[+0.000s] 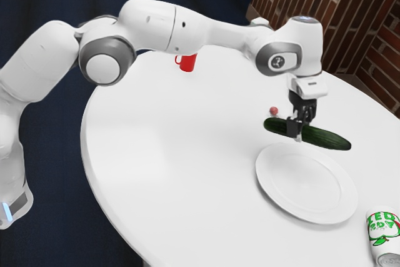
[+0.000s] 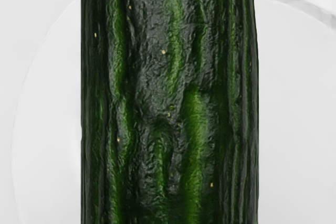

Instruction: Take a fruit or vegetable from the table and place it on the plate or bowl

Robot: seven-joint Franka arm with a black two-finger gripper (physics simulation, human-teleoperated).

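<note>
Round white desk [image 1: 175, 173], carrying everything else. Behind it, at the exterior view's upper right, a red brick wall [image 1: 337, 4].

White arm [image 1: 187, 29], coming in from the exterior view's left and bending down over the desk's right part.

White plate [image 1: 306, 182], flat on the desk near the exterior view's lower right. In the wrist view, pale plate surface [image 2: 47, 129] on either side of what the gripper holds.

Dark green cucumber [image 1: 328, 139], lifted clear of the desk and hanging above the plate's far rim. Slightly tilted, with the end toward the exterior view's right lower. Bumpy, striped skin [image 2: 168, 98] close under the hand in the wrist view.

White can [image 1: 382, 229] at the exterior view's lower right corner, just beside the plate. Green lettering partly readable, seemingly "ED" above "ODA", the rest cut off.

Red cup [image 1: 186, 62] at the desk's far edge, partly behind the arm.

Black gripper [image 1: 299, 130], pointing straight down, fingers pinching the cucumber from two sides, roughly at its middle.

Tiny red round thing [image 1: 272, 110] on the desk beyond the gripper, too small to identify.
</note>
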